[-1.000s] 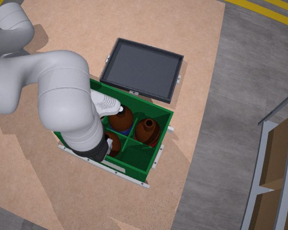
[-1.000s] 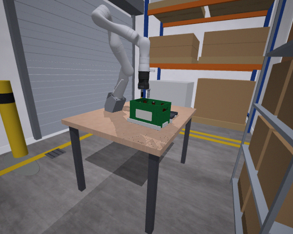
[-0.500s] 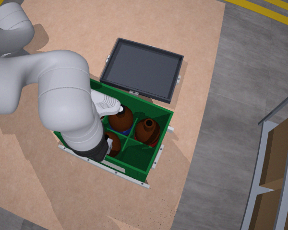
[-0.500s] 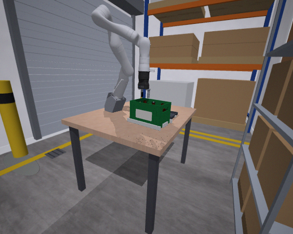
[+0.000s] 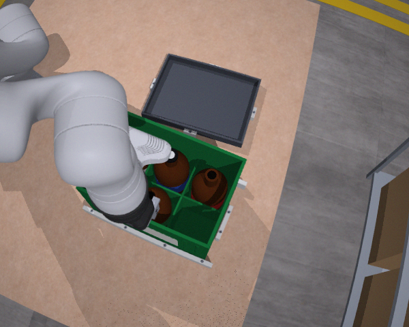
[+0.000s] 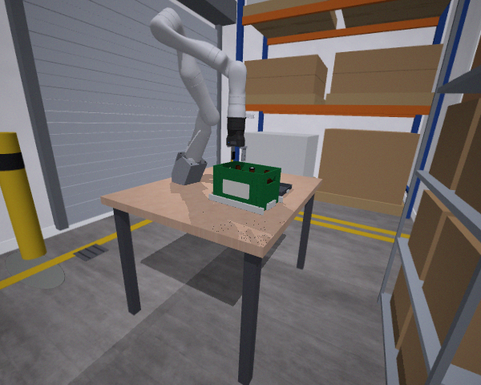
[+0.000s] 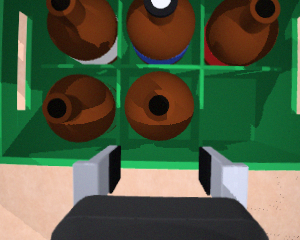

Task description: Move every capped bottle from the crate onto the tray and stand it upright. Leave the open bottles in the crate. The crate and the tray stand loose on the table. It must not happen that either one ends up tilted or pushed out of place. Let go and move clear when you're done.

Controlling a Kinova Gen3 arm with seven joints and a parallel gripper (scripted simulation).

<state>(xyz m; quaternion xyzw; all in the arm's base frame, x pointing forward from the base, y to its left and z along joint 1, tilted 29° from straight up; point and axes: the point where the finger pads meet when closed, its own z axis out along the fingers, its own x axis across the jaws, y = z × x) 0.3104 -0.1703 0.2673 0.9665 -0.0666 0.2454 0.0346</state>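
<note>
The green crate (image 7: 150, 85) fills the wrist view and also shows in the top view (image 5: 183, 197). It holds several brown bottles. One bottle with a white cap and a blue label (image 7: 161, 22) stands in the far middle compartment; it also shows in the top view (image 5: 172, 169), partly under my wrist. The open bottles stand around it: far left (image 7: 80, 25), far right (image 7: 242, 27), near left (image 7: 77, 107) and near middle (image 7: 159, 105). My gripper (image 7: 159, 162) is open and empty, above the crate's near wall, close to the near middle open bottle. The dark tray (image 5: 202, 99) lies empty behind the crate.
The crate's near right compartment (image 7: 245, 110) is empty. In the side view my gripper (image 6: 236, 155) hangs just above the crate (image 6: 245, 184) on the table. Shelves with cardboard boxes (image 6: 357, 83) stand behind and to the right.
</note>
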